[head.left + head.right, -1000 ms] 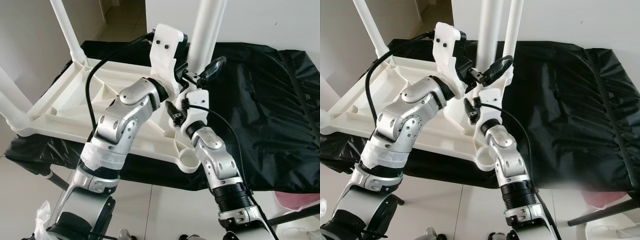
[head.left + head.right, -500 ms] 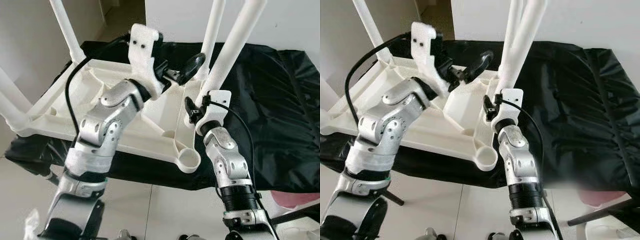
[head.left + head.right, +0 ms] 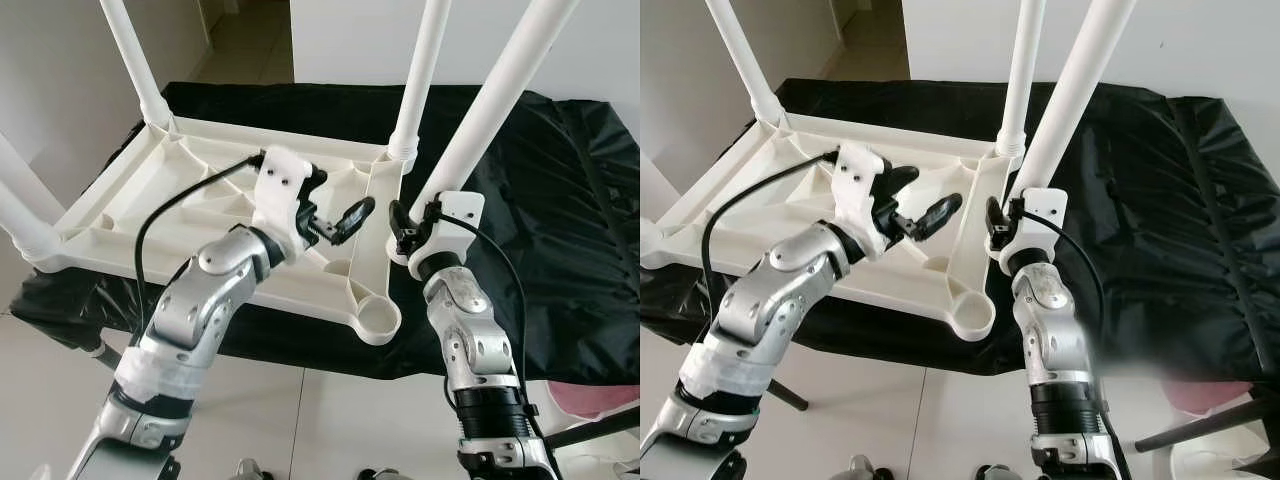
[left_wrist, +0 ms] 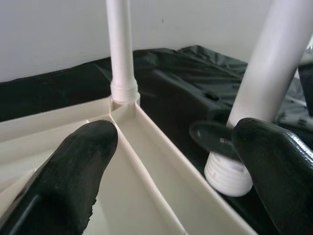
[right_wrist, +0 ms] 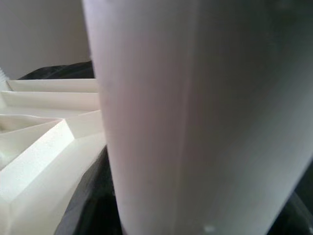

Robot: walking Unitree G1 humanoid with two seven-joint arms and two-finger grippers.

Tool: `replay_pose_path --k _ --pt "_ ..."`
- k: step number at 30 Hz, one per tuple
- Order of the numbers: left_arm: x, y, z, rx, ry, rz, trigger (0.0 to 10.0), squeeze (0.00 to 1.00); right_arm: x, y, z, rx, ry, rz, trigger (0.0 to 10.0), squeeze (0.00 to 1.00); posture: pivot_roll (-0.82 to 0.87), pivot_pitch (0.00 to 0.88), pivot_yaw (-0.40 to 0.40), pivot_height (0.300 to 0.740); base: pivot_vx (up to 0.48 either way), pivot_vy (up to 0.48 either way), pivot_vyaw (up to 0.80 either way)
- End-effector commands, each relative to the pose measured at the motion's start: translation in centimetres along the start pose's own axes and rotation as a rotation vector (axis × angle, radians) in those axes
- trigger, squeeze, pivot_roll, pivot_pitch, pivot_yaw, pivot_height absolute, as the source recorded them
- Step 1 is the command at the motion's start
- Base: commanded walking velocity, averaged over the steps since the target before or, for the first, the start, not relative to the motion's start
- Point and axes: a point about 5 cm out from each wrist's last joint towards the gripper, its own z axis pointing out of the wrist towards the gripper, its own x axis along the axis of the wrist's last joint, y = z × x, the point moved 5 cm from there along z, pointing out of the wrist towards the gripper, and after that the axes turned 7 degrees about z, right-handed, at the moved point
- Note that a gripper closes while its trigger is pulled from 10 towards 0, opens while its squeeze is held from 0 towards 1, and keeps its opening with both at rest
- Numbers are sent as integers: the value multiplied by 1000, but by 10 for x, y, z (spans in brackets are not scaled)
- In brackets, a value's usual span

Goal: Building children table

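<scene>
The upturned white table [image 3: 120, 205] lies on a black cloth [image 3: 560, 230]. The right gripper [image 3: 405, 222] seems clenched on a loose leg [image 3: 490, 115] (tilted, beside the table's edge). The left gripper [image 3: 335, 218] hovers over the underside, fingers [image 4: 80, 161] spread.

You see white table leg [image 5: 195, 112] up close, a broad cylinder running top to bottom of frame, slightly tilted, faint lengthwise seam down its face. Beside it, white underside of tabletop [image 5: 44, 147]: raised ribs meeting at angle, one rim edge running toward leg. Black cloth [image 5: 58, 73] shows past tabletop as dark strip, and again as dark patch low beside leg's base. Pale wall [image 5: 44, 34] behind. You can't make out gripper fingers here; leg's lower end blurred.
</scene>
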Motion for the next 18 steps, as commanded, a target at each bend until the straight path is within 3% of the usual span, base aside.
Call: replay_pose_path --k 1,4,8,18 --pt "-6 14 -6 -107 -5 10 10000 0 6 -1 -2 4 31 -1 10000 0 5 113 36 740 0 0 0" --pt "-11 18 -11 -121 -18 9 10000 0 7 1 -3 -2 32 -4 10000 0 3 115 34 740 0 0 0" --pt "-38 38 -34 -255 -108 62 10000 0 10 16 -5 -24 36 -34 10000 0 4 119 29 740 0 0 0" --pt "-72 52 -55 -384 -230 182 10000 0 15 28 -6 -36 40 -72 10000 0 -1 120 32 740 0 0 0"
